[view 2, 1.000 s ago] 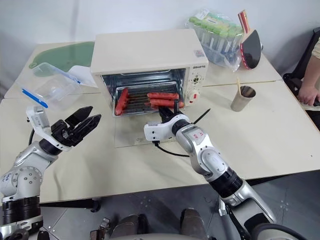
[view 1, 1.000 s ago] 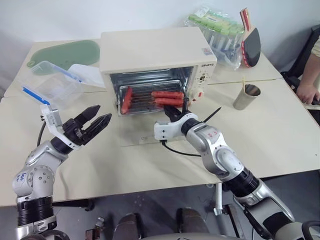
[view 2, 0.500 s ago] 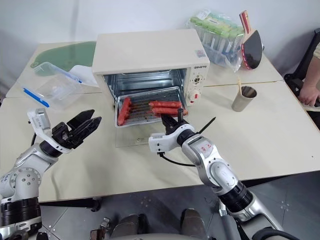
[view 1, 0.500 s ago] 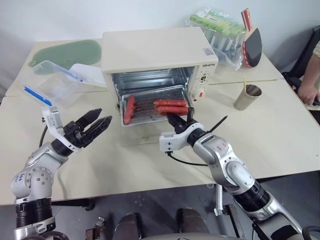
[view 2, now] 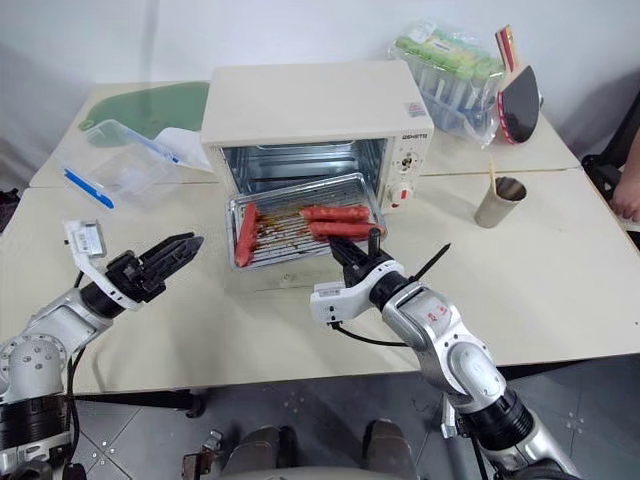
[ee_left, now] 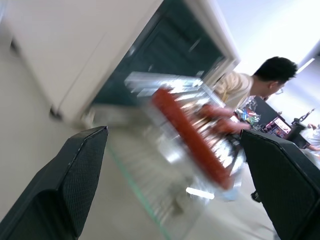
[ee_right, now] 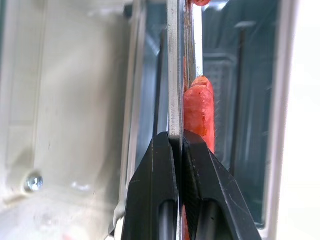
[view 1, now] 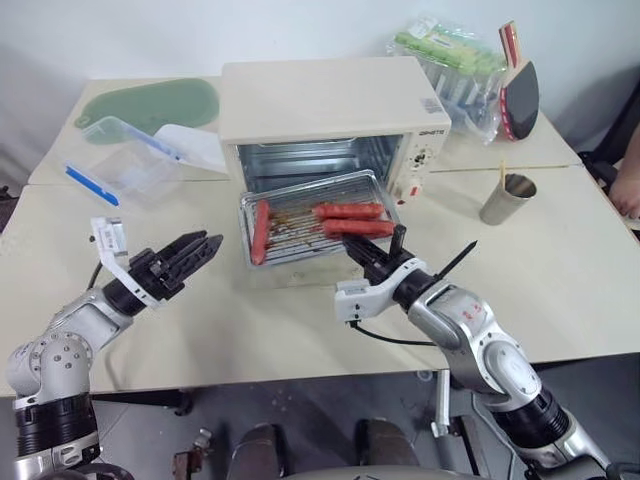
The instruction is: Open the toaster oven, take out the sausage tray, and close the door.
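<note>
The cream toaster oven (view 1: 320,100) stands at the back of the table with its door (view 1: 290,272) folded down flat on the tabletop. The shiny sausage tray (view 1: 300,225) sticks mostly out of the oven mouth over the door, with three red sausages (view 1: 348,211) on it. My right gripper (view 1: 362,252) is shut on the tray's front right rim (ee_right: 175,100), and a sausage (ee_right: 199,115) lies just behind its fingers. Left of the tray and apart from it, my left gripper (view 1: 195,250) hovers open over the table, its fingers (ee_left: 75,175) spread wide toward the tray (ee_left: 190,150).
A clear plastic box with blue trim (view 1: 130,160) and a green board (view 1: 150,105) lie at the back left. A metal cup (view 1: 503,198), a bag of green packs (view 1: 450,65) and a paddle (view 1: 520,95) stand right of the oven. A person (ee_left: 255,85) sits at the far right.
My right gripper has drawn back toward me with the tray, which has slid further out of the oven. The left gripper has rolled and stayed in place. The camera has shifted.
</note>
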Robot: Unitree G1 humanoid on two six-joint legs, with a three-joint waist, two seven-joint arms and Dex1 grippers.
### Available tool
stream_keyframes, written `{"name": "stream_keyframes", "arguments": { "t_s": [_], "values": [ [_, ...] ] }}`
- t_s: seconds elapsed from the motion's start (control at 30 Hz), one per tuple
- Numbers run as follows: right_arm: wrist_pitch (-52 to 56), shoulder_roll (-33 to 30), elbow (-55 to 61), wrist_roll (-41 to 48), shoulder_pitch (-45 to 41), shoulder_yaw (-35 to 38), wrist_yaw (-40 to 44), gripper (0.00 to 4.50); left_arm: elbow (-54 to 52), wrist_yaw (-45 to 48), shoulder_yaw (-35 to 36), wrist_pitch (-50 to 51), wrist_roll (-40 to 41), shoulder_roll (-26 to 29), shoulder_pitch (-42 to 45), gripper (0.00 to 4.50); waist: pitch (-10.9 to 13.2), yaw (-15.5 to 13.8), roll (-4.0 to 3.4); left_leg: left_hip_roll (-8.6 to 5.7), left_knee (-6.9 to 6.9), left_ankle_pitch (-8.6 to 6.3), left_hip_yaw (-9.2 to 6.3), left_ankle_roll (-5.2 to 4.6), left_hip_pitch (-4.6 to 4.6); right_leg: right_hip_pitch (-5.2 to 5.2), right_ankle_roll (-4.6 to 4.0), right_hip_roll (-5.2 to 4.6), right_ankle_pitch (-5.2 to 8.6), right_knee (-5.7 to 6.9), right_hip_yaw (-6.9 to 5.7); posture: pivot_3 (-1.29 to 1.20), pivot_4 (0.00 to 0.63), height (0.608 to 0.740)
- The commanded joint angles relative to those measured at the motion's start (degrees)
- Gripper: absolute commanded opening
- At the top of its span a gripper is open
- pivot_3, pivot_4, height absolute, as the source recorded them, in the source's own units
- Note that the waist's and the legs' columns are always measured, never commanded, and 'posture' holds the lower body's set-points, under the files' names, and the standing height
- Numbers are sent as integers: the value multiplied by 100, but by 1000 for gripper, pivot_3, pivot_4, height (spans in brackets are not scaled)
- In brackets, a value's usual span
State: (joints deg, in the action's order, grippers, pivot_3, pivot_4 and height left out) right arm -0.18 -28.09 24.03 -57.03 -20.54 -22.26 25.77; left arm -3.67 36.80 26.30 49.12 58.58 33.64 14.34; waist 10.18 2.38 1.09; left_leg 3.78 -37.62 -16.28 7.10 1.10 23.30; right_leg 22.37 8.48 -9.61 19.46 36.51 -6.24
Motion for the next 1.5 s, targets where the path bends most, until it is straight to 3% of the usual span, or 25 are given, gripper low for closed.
{"name": "stream_keyframes", "arguments": {
  "t_s": [0.03,0.3,0.6,0.87,1.17,1.37,1.4,1.5],
  "values": [
    [-138,48,461,110,47,263,-159,74,-15,-314,141,307,353,-38,197,4500,0,-42,0,0,-4,0,0,0,0,-2,0,0,0,0,0,0,150,740],
    [-360,96,699,313,190,405,-113,74,410,-805,109,1135,804,-111,644,4500,-1,-90,1,0,-13,-2,-2,-3,1,-6,-1,0,0,1,0,0,150,740],
    [-788,5,746,610,270,524,-108,74,811,-604,-310,1806,740,-8,1078,4500,-1,-81,2,-1,-14,-2,-1,-3,1,-6,-1,0,0,2,0,0,150,740],
    [-899,37,739,623,286,541,-96,74,1166,-681,-264,2285,783,-85,1437,4500,-1,-81,2,-1,-16,-2,-1,-3,1,-7,-1,0,0,2,0,0,150,740],
    [-1019,57,745,714,319,564,-62,0,1550,-1078,-210,3057,829,-163,1742,1906,-1,-83,2,-1,-18,-2,-2,-3,1,-7,-1,0,0,2,0,0,150,740],
    [-1199,19,721,1294,373,606,136,0,1848,-1735,83,3789,935,-276,1978,206,-1,-83,3,-2,-18,-2,-3,-3,1,-8,0,0,0,3,0,0,150,740],
    [-1229,12,713,1384,374,616,171,0,1835,-1818,114,3890,938,-304,1989,8,-1,-83,3,-2,-18,-2,-4,-3,1,-8,-1,0,0,3,0,0,150,740],
    [-1273,-44,651,1602,362,660,285,0,1641,-2139,213,4174,902,-454,1934,8,-1,-83,4,-2,-19,-2,-4,-3,0,-10,-1,0,0,3,0,0,150,740]
  ]
}}
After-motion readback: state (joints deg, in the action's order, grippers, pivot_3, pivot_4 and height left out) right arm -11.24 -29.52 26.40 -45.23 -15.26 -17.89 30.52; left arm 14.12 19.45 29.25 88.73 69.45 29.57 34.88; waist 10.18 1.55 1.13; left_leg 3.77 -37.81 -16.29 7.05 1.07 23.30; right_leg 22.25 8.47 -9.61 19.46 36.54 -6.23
